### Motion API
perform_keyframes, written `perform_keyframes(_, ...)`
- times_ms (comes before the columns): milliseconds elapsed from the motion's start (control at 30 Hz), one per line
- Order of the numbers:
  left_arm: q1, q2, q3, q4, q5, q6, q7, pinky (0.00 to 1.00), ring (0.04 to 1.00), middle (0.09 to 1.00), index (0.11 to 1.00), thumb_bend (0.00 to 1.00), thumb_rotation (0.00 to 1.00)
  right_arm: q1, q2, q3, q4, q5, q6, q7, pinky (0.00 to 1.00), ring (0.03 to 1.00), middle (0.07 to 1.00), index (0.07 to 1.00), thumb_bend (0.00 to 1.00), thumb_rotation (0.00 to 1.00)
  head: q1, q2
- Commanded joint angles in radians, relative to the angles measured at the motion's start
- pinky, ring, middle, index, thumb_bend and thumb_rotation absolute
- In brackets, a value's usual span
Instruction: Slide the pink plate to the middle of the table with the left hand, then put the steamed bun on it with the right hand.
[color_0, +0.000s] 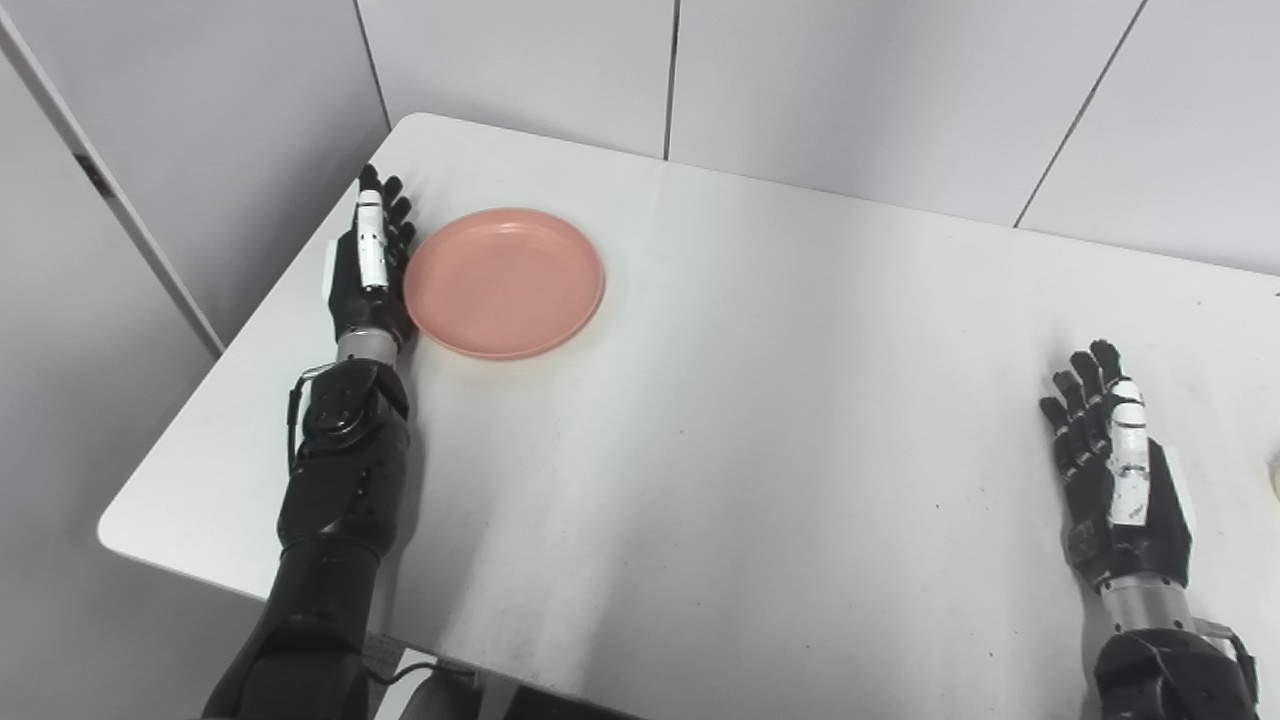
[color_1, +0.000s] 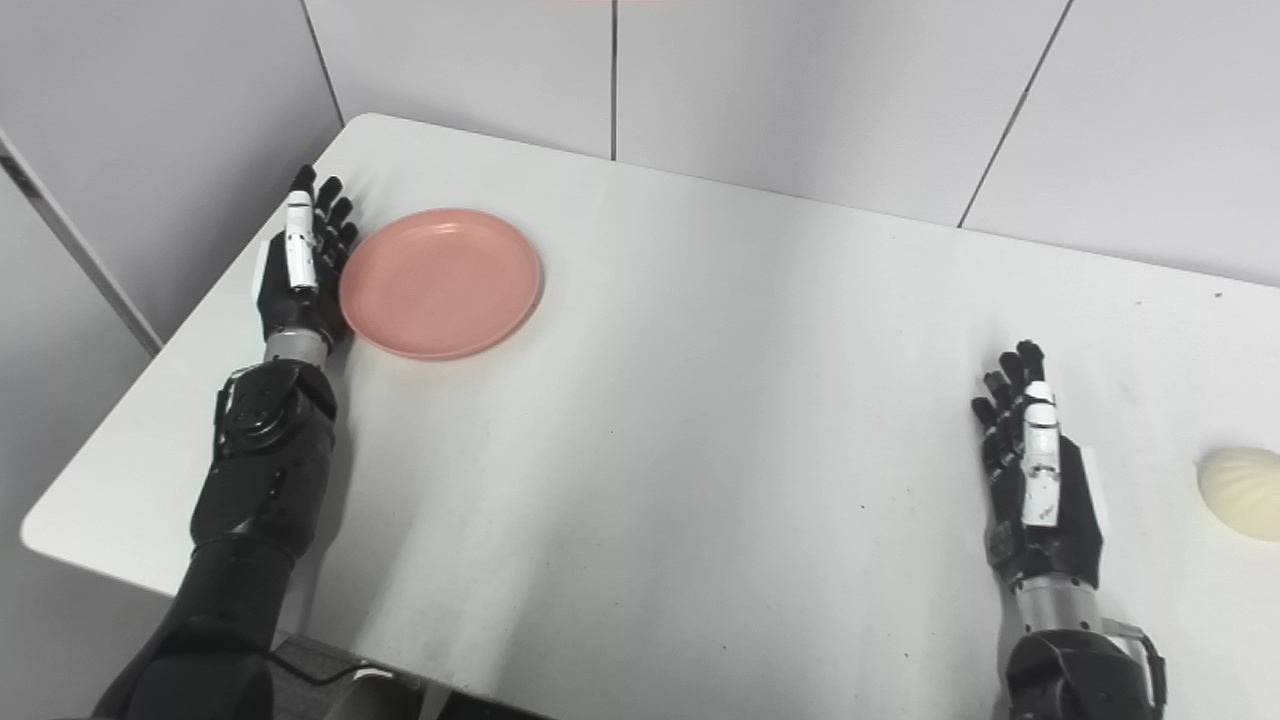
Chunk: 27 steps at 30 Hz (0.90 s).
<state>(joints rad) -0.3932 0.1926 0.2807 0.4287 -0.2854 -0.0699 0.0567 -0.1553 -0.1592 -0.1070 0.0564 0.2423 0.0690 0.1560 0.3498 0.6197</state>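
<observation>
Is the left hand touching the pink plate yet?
Cannot tell. In both eye views the left hand stands edge-on against the pink plate rim, no gap visible, contact unconfirmed.

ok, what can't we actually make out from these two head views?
- Steamed bun: cut off by the right edge in the right eye view; only a sliver shows in the left eye view.
- Left hand against the pink plate: both views show its edge-on back, so contact is not clear.
- Right hand: the palm faces away; its fingers look apart.
- Table: the near edge and right end run out of frame.
</observation>
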Motion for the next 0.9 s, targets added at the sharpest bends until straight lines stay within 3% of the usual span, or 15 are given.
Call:
perform_keyframes(0, 0.009, -0.021, -0.025, 0.015, 0.011, 0.031, -0.017, 0.99, 0.961, 0.959, 0.978, 0.39, 1.0, 0.016, 0.011, 0.009, 0.009, -0.011, 0.012, -0.007, 1.0, 1.0, 1.0, 1.0, 0.06, 1.0, 0.0, 0.0)
perform_keyframes(867, 0.044, -0.064, -0.149, -0.07, 0.011, 0.117, -0.145, 0.94, 0.93, 0.931, 0.938, 0.42, 0.99, 0.029, 0.036, 0.046, -0.021, -0.063, 0.032, -0.043, 1.0, 1.0, 1.0, 1.0, 0.09, 1.0, -0.114, 0.017)
